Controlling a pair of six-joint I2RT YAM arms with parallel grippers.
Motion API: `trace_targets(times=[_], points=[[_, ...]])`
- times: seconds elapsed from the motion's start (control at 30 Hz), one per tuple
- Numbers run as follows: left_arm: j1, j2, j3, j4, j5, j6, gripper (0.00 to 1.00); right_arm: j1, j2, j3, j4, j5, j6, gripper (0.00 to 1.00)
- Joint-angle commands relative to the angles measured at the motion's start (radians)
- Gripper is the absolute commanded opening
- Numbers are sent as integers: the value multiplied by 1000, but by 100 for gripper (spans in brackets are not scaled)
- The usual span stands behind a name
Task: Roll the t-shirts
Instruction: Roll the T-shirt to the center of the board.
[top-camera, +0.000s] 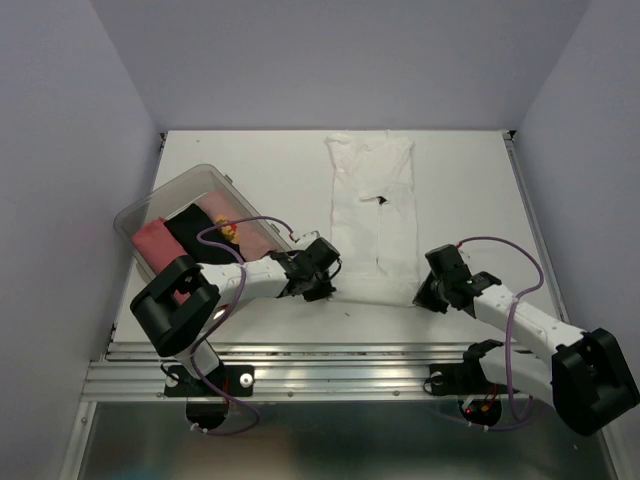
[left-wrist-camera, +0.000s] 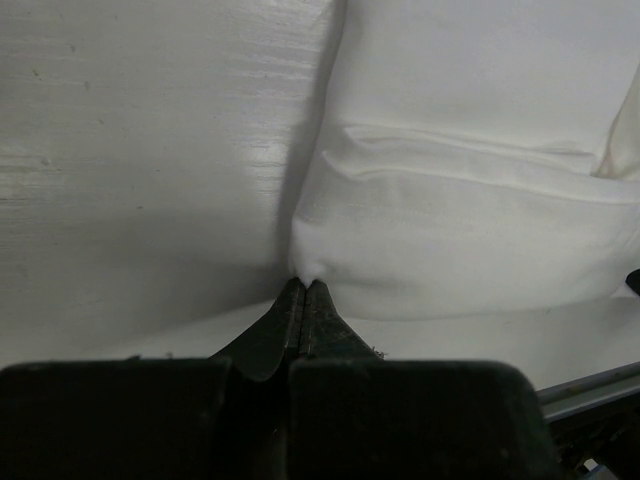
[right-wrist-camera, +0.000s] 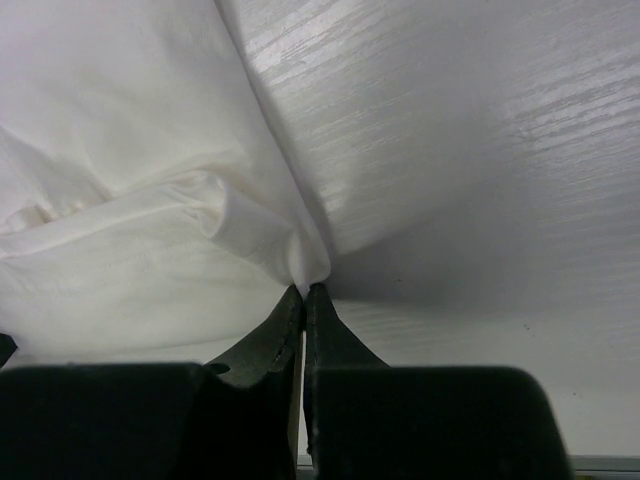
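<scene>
A: Where's the white t-shirt (top-camera: 372, 215)?
B: Middle of the table (top-camera: 480, 200), its length running near edge to far edge (away from both arms).
A: Grippers?
B: Left gripper (left-wrist-camera: 304, 287) pinches its near-left corner, right gripper (right-wrist-camera: 305, 290) its near-right.

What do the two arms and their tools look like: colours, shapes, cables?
Both the left arm and right arm have white links between bulky black joint housings. A thin purple cable loops along each. The left tool and right tool are black, their fingers tapering to narrow wedge tips. No markings are legible.
</scene>
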Motion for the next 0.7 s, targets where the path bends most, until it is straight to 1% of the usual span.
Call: trace_targets(times=[0.0, 0.13, 0.5, 0.53, 0.67], points=[[4, -40, 19, -96, 5, 55, 0, -7, -38, 34, -66, 21, -20, 1], [4, -66, 27, -150, 27, 72, 0, -7, -61, 40, -109, 2, -21, 1], [0, -131, -28, -177, 78, 60, 0, -7, -122, 65, -215, -59, -23, 1], [-2, -139, -28, -184, 106, 60, 0, -7, -127, 68, -227, -64, -23, 1], [-8, -151, -11, -208, 116, 52, 0, -7, -145, 100, -259, -77, -21, 1]])
